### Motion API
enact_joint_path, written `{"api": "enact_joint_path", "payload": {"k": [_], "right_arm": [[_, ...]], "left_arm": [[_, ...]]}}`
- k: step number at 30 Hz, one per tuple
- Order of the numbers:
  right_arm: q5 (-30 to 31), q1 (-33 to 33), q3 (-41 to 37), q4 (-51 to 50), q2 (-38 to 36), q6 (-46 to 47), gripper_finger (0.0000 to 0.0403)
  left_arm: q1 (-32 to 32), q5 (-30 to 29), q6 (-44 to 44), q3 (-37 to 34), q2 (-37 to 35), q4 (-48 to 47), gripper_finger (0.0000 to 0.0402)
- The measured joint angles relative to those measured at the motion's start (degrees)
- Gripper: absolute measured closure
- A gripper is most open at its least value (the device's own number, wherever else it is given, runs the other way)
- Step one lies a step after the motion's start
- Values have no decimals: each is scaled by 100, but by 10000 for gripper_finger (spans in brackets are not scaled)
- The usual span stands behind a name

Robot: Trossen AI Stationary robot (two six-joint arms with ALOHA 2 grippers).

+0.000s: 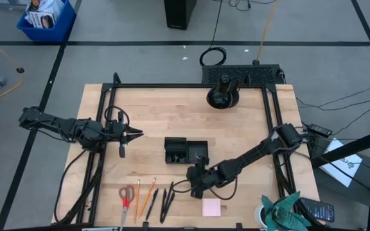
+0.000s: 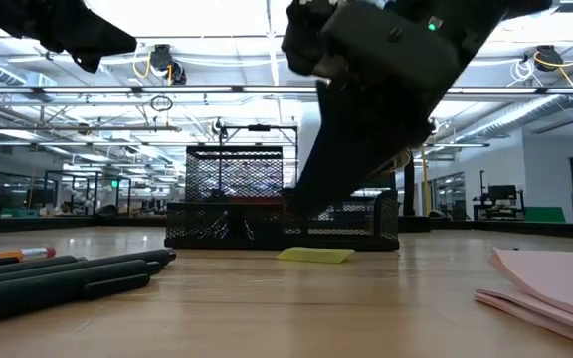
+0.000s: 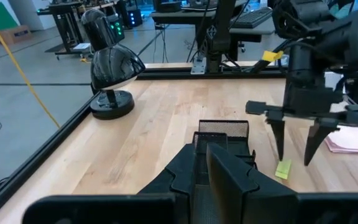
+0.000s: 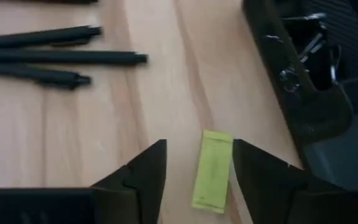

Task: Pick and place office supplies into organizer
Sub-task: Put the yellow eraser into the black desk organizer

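A pale wooden surface point(image 1: 172, 122) in a black frame stands in a wide, glass-walled workroom with ceiling lights; no brand, label or writing can be read on anything on it. The right hand point(image 4: 197, 163) hangs low with its fingers spread apart — a small yellow-green piece point(image 4: 212, 170) lies flat on the wood between them, nearer one finger, not gripped. Just beyond that hand sits the black mesh organizer point(image 1: 186, 151), with tiny black clips point(image 4: 303, 56) in one compartment. To the other side of the hand lie four black pens point(image 4: 55, 56), three together and one apart; farther along the same row are two orange pencils point(image 1: 143, 197) and the red-handled scissors point(image 1: 126, 197). The pink sticky-note pad point(image 1: 211, 207) lies just beside the right hand, toward the surface's near edge. The left hand point(image 1: 133, 134) hovers well apart, above the surface on the organizer's far side, its fingers drawn nearly together and holding nothing. A round black stand point(image 1: 222, 97) sits at the far edge — a teal-leaved plant in a white pot at the near right corner.
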Motion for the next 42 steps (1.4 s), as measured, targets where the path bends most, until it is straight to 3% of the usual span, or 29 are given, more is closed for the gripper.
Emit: {"api": "enact_joint_path", "payload": {"k": [5,15,27,42], "right_arm": [[56,14,2,-160,180,314,222],[254,23,37,-491,448,570,257],[91,70,-382,-322,469,302,376],[-4,99,-407,320,85,-485,376]], "left_arm": [[0,0,-10,0,1,-2,355],[-2,0,-5,1,0,-33,355],[-2,0,-6,0,0,-32,355],[-1,-2,11,0,0,-15,355]]}}
